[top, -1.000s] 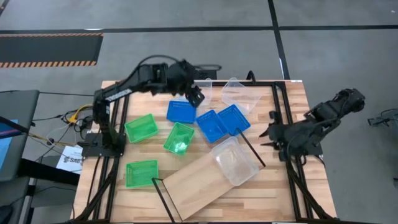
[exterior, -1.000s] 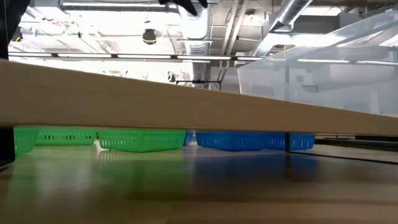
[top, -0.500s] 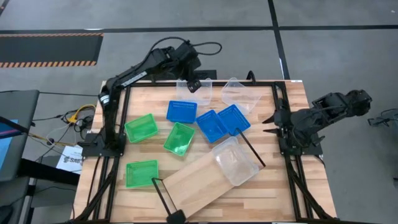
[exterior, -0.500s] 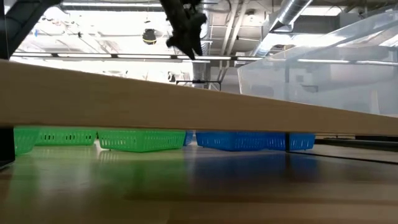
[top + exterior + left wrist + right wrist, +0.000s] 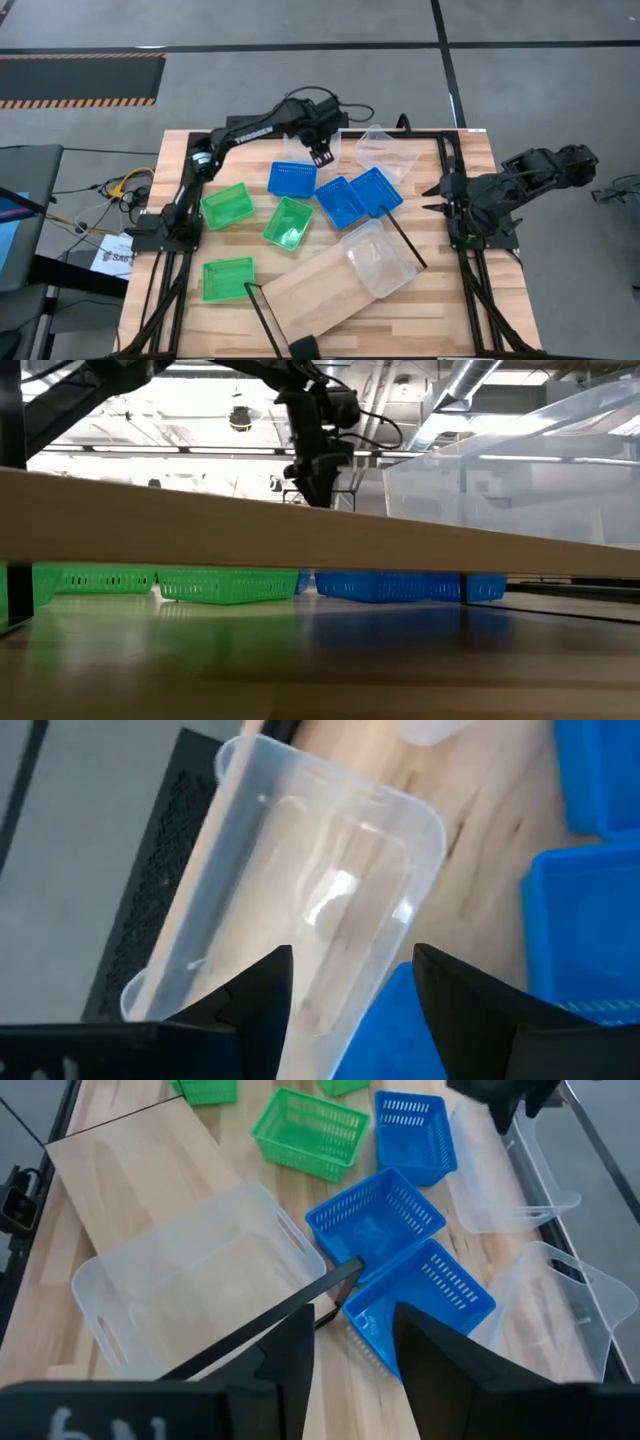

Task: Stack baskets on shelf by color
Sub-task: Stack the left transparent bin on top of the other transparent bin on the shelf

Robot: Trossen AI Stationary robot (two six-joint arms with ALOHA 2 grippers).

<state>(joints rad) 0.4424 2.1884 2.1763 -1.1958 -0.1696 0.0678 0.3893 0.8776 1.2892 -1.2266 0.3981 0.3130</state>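
My left gripper (image 5: 322, 152) (image 5: 350, 982) hangs open, pointing down over a clear basket (image 5: 300, 890) (image 5: 345, 138) at the table's far edge, its fingers on either side of the basket's near end. A second clear basket (image 5: 386, 152) lies beside it. Three blue baskets (image 5: 340, 200) and three green baskets (image 5: 288, 222) stand on the table. The shelf (image 5: 315, 288) stands aslant at the near middle on black wire frames (image 5: 405, 240), and a third clear basket (image 5: 378, 258) rests on its right end. My right gripper (image 5: 440, 200) (image 5: 355, 1345) waits open at the right edge.
The nearest blue basket (image 5: 292, 178) sits just on the near side of my left gripper. In the low view the shelf plank (image 5: 200, 520) runs across the picture, with green baskets (image 5: 220, 582) and blue baskets (image 5: 400, 585) seen beneath it. Black rails (image 5: 445, 160) border the table.
My left gripper has come down and toward the table's right, turning as it went, and now hangs over the clear basket at the far edge. My right gripper has shifted a little toward the far edge. No basket has moved.
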